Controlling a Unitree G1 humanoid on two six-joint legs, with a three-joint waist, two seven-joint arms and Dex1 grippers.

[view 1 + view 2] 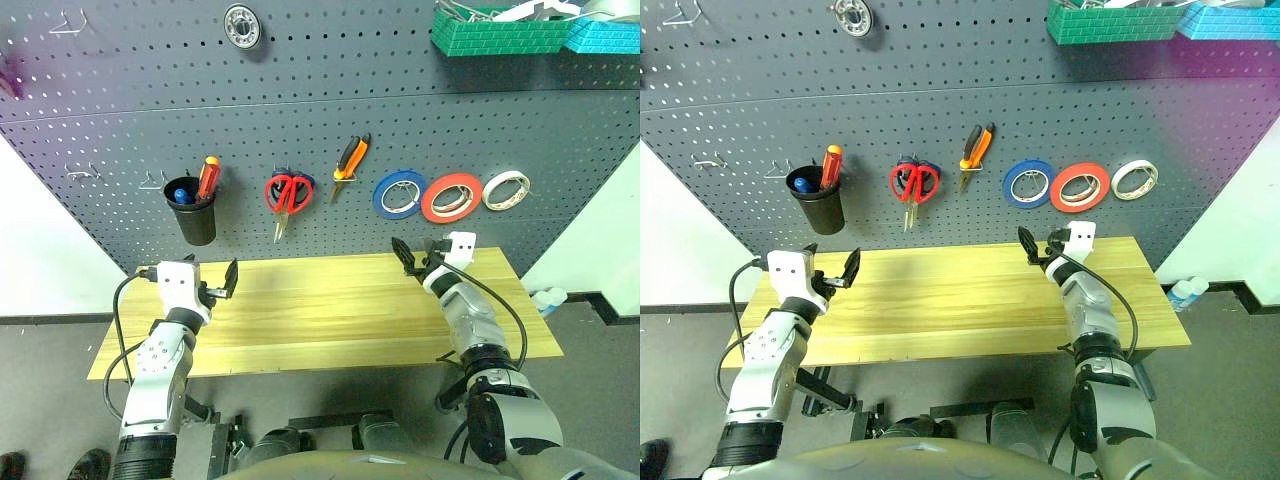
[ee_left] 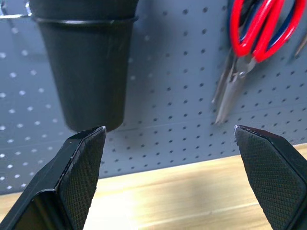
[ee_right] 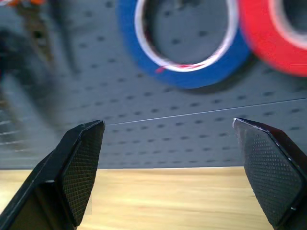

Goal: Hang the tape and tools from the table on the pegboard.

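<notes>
**A:** What hangs on the pegboard (image 1: pixel 330 140)?

**B:** A row of things on its wire hooks. From the robot's left: a black cup (image 1: pixel 193 215) holding a red-and-yellow-handled screwdriver (image 1: pixel 207 178) and a blue-handled one (image 1: pixel 181 195); the red-handled scissors (image 1: pixel 287 196), blades down, over a blue-handled pair; the pliers (image 1: pixel 348 160) with orange-and-black handles, tilted; then three rolls side by side: a blue roll (image 1: pixel 399 194), the red-orange tape (image 1: pixel 451 197) and a cream-white roll (image 1: pixel 506 190).

**A:** And the wooden surface (image 1: pixel 330 320) below?

**B:** Pale planks, set against the board's foot.

**A:** Where are the robot's arms?

**B:** Both are raised over the surface, pointing at the board. The left gripper (image 1: pixel 220 284) is near the surface's left end, below the cup; its jaws stand wide apart, holding nothing. The right gripper (image 1: pixel 418 256) is near the back edge, below the blue roll; its jaws are also spread wide and bare.

**A:** Higher up?

**B:** A round metal bearing (image 1: pixel 242 24), plus a green bin (image 1: pixel 497 30) and a teal bin (image 1: pixel 606 36).
</notes>
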